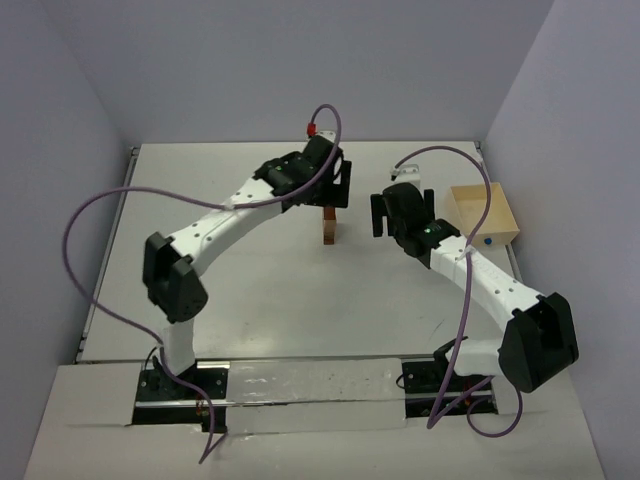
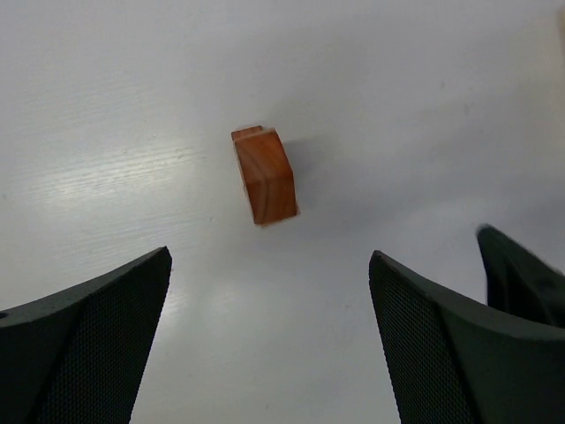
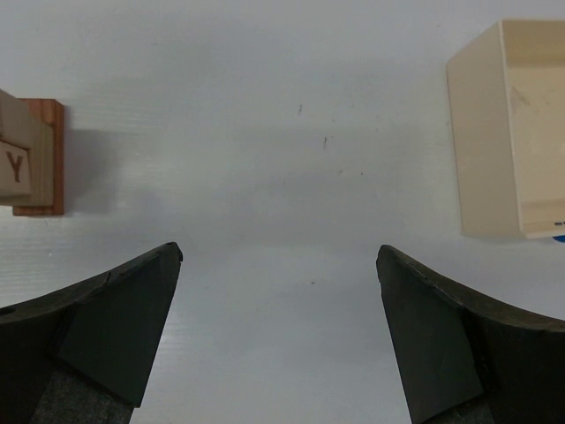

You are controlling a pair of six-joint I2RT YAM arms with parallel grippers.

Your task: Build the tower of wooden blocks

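Note:
The tower (image 1: 328,226) is a narrow column of tan and reddish-brown wood blocks standing at the middle of the table. In the left wrist view I look down on its reddish-brown top block (image 2: 264,176). My left gripper (image 1: 334,190) is open and empty, right above and behind the tower; the block sits ahead of the fingertips in that view, and the gripper (image 2: 269,254) holds nothing. My right gripper (image 1: 401,212) is open and empty, to the tower's right. In its wrist view the gripper (image 3: 279,249) is empty, and the tower (image 3: 33,157) shows at the left edge with a tan block marked Y.
A large pale wooden square box (image 1: 483,214) with a blue dot stands at the right side of the table; it also shows in the right wrist view (image 3: 506,132). Purple cables loop over both arms. Walls close in the table at the back and sides.

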